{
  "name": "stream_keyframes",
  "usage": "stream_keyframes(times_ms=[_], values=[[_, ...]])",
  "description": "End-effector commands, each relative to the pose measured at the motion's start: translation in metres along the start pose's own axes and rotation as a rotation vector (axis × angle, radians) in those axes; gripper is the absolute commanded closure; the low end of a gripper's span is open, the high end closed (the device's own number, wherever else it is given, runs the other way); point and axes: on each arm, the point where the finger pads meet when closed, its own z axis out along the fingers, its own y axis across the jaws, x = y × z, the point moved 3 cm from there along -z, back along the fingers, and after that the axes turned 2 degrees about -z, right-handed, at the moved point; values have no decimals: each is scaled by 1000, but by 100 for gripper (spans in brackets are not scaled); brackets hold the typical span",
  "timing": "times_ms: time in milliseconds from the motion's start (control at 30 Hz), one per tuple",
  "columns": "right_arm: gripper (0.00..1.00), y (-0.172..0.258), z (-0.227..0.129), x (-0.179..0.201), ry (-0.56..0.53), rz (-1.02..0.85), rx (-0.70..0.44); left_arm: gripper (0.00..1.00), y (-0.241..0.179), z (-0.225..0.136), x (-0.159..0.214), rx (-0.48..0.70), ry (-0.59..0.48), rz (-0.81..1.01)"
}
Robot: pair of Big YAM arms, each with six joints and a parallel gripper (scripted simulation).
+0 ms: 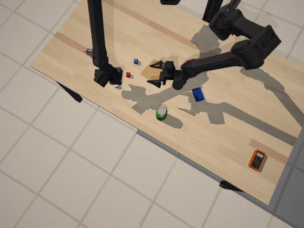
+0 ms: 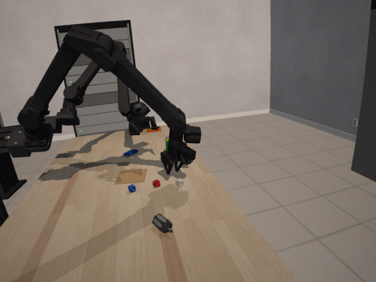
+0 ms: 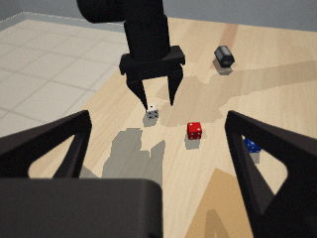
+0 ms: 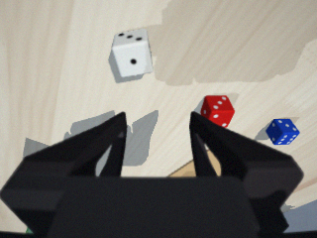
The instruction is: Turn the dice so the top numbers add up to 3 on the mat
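Observation:
The white die (image 1: 117, 86) (image 2: 179, 182) (image 3: 152, 113) (image 4: 132, 59) lies near the table edge, one pip seemingly on top. The red die (image 1: 128, 74) (image 2: 156, 183) (image 3: 194, 131) (image 4: 217, 111) lies between it and the blue die (image 1: 136, 61) (image 2: 131, 188) (image 3: 253, 146) (image 4: 282, 131), whose top shows several pips; red's top is unclear. All are off the tan mat (image 1: 145, 72) (image 2: 130, 176) (image 4: 190, 170). My right gripper (image 2: 173, 171) (image 3: 158, 106) (image 4: 158, 119) is half open, empty, above and beside the white die. My left gripper (image 1: 148, 73) (image 3: 158, 118) is wide open, empty, above the mat.
A green can (image 1: 161, 113) stands near the table edge. A blue box (image 1: 197, 94) lies beyond the mat, and an orange multimeter (image 1: 257, 159) lies at the far end. A dark grey object (image 2: 162, 223) (image 3: 224, 57) lies on the dice's other side.

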Motion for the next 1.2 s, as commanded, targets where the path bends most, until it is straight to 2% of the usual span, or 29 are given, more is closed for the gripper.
stream_keyframes(times_ms=[0,467,533,700,1033,1167], values=[[51,16,-3,7,10,-262,63,0,6,8,-16,45,13,63],[51,8,12,26,111,-785,294,0,21,1,-31,147,118,77],[51,8,12,26,111,-785,294,0,21,1,-31,147,118,77],[51,4,16,33,185,-1030,387,0,26,-7,-40,200,162,88],[51,-6,26,42,325,-1386,543,0,31,-22,-57,280,225,101],[51,-6,27,43,343,-1430,567,0,32,-24,-59,288,232,99]])
